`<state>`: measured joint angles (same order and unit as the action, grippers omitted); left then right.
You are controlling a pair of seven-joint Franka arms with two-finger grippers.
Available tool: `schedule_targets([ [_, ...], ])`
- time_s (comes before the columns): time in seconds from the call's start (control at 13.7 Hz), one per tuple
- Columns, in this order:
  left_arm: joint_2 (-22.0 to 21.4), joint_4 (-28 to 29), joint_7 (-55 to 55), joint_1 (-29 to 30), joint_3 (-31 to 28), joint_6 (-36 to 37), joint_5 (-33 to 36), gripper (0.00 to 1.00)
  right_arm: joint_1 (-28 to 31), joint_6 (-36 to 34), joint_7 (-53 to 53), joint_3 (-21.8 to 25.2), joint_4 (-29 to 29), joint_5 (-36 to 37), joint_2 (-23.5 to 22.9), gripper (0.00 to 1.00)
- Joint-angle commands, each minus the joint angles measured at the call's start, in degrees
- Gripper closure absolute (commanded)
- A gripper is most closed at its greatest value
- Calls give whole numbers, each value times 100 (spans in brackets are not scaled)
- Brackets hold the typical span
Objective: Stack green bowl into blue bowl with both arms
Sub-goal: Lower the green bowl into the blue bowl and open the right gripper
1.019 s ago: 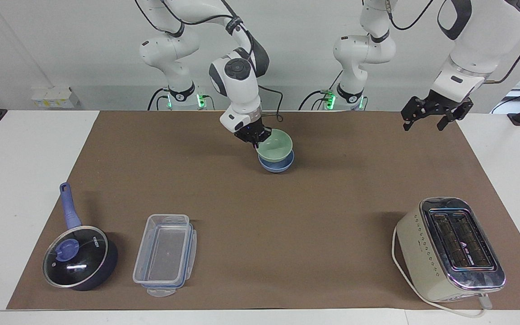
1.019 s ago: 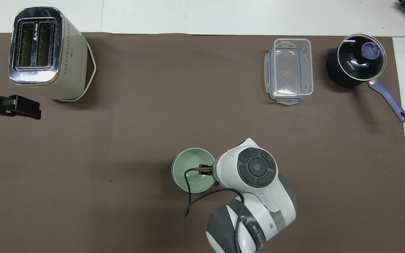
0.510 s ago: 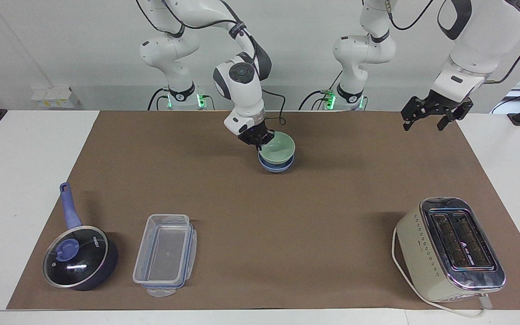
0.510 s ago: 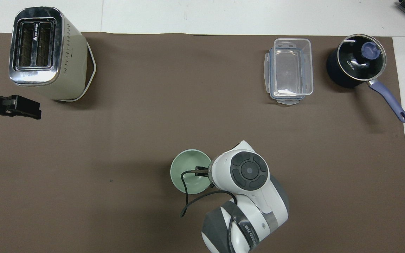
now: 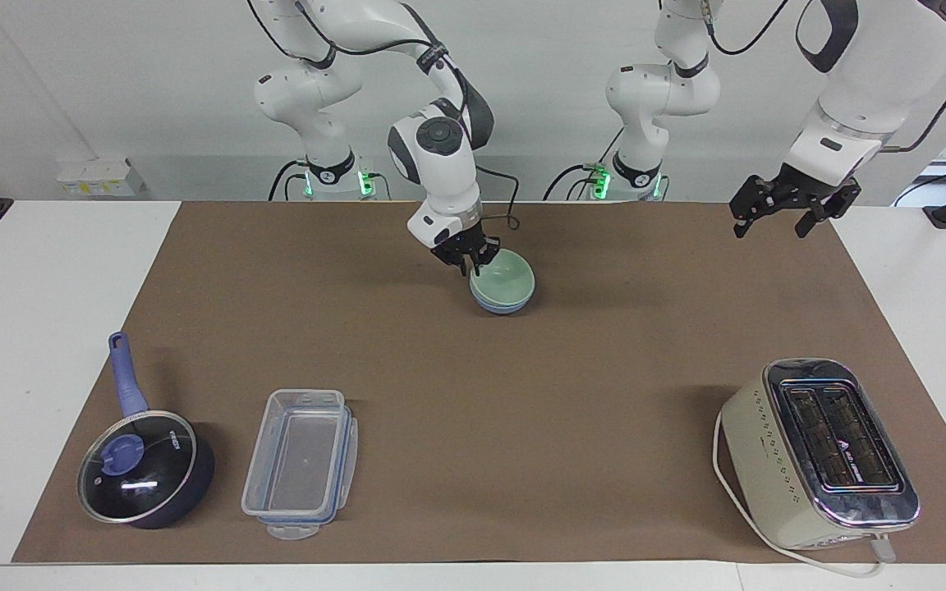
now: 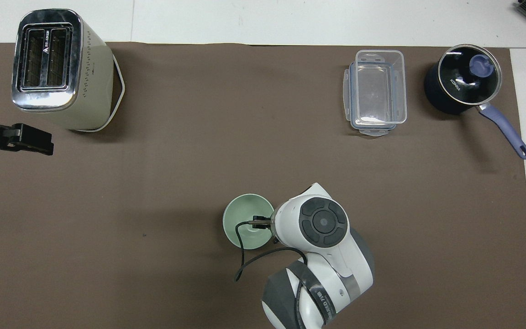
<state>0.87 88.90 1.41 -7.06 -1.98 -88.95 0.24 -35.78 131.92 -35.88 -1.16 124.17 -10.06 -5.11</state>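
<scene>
The pale green bowl [image 5: 507, 276] [image 6: 244, 218] sits nested in the blue bowl [image 5: 500, 307], of which only a thin band shows under it. The pair stands mid-mat, close to the robots. My right gripper [image 5: 467, 261] points down at the green bowl's rim on the right arm's side, its fingertips slightly parted astride the rim. In the overhead view the right wrist [image 6: 322, 224] hides that gripper. My left gripper [image 5: 777, 215] [image 6: 25, 139] hangs open and empty, high over the mat's edge at the left arm's end, where the arm waits.
A cream toaster [image 5: 822, 451] [image 6: 57, 68] stands farthest from the robots at the left arm's end. A clear lidded container [image 5: 300, 464] [image 6: 376, 91] and a dark lidded pot with a blue handle [image 5: 144, 468] [image 6: 461, 80] stand at the right arm's end.
The green bowl has come down from a tilted hold and settled level into the blue bowl. The right gripper's fingers have parted at the rim. The left arm has stayed still.
</scene>
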Motion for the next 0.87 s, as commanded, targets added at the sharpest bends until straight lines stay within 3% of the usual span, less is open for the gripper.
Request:
schedule_targets([
  [0.0,45,-110,-35,64,40,132,82,0,-26,167,-209,1,46,83,-7,16],
  [0.07,45,-110,-35,64,40,132,82,0,-26,159,-209,1,37,83,-16,4],
  [0.15,45,-110,-35,64,40,132,73,0,-26,159,-209,1,-7,83,-25,0],
  [0.58,45,-110,-35,64,40,132,73,0,132,-87,-218,71,-192,74,308,0],
  [0.8,45,-110,-35,64,40,132,73,0,772,-420,-130,72,-192,100,835,0],
])
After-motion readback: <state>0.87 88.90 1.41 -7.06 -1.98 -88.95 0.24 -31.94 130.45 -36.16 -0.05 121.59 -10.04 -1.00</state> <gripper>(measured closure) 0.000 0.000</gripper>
